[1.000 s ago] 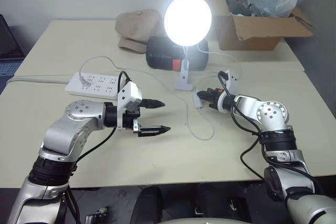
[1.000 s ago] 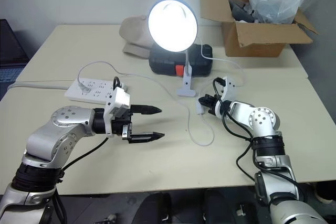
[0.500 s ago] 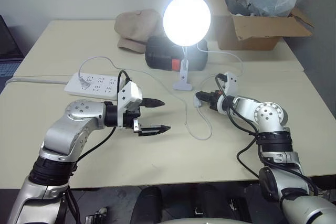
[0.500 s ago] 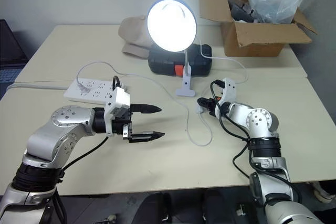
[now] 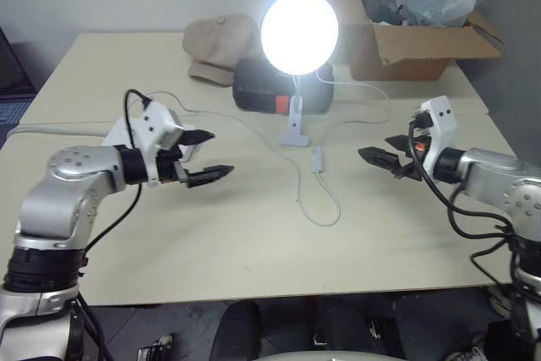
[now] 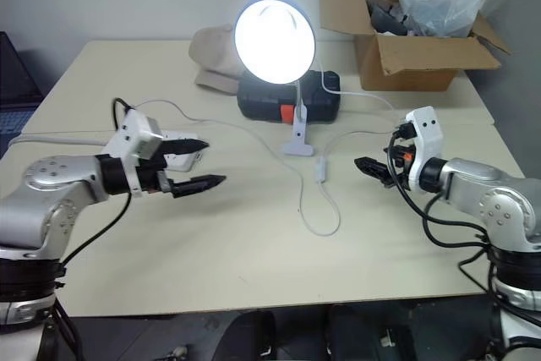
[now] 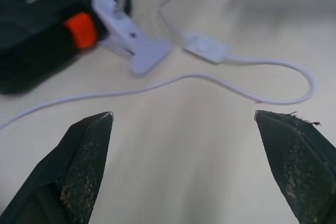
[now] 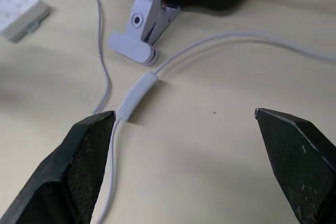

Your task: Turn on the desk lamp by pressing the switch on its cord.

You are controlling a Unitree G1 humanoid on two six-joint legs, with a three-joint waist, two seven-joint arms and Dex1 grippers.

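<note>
The lamp (image 5: 299, 33) shines on the table (image 5: 254, 251), so the press looks done; the sound finish is to keep both arms clear of the cord (image 5: 311, 209); the switch (image 5: 318, 158) lies flat just before the lamp's base, between the grippers, well apart from each; the left gripper (image 5: 204, 155) and the right gripper (image 5: 382, 154) both gape, holding nothing.

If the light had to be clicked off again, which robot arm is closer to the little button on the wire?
Probably the right. The right gripper is open and points at the switch from nearby; the left gripper sits farther away across the table.
</note>
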